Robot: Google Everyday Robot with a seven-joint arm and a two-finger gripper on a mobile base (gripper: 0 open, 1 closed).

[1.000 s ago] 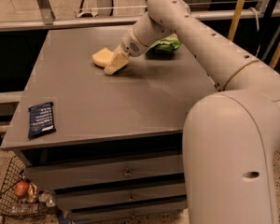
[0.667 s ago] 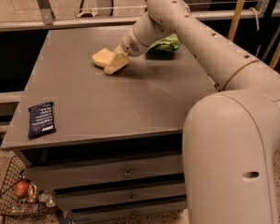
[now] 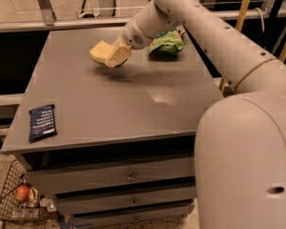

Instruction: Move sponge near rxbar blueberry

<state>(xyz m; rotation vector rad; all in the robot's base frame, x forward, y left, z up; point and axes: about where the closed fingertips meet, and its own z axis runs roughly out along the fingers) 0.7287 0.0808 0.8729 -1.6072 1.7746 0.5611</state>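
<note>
Gripper: gripper (image 3: 115,56) at the far middle of the table (image 3: 133,104), at the end of the arm (image 3: 205,23) reaching in from the right.
Pincer state: clamped on the sponge (image 3: 100,50); its pale fingers cover the sponge's right end, and the left end sticks out free.
Sponge: far side of the table, held tilted. The shadow below it suggests it is lifted clear of the top, probably so it can travel without dragging.
Blue bar: blue bar (image 3: 42,122) lies flat at the near left corner, close to the edge and well apart from the sponge.
Green snack bag: green snack bag (image 3: 167,42) sits just right of the gripper, behind the wrist; not part of the job.
Step in hand: by my reading, grasp made and carry about to start.
Route: diagonal toward the near left corner, over bare table top.
Risk: the bar is near the edge, so a set-down too far left could drop the sponge off the table.
</note>
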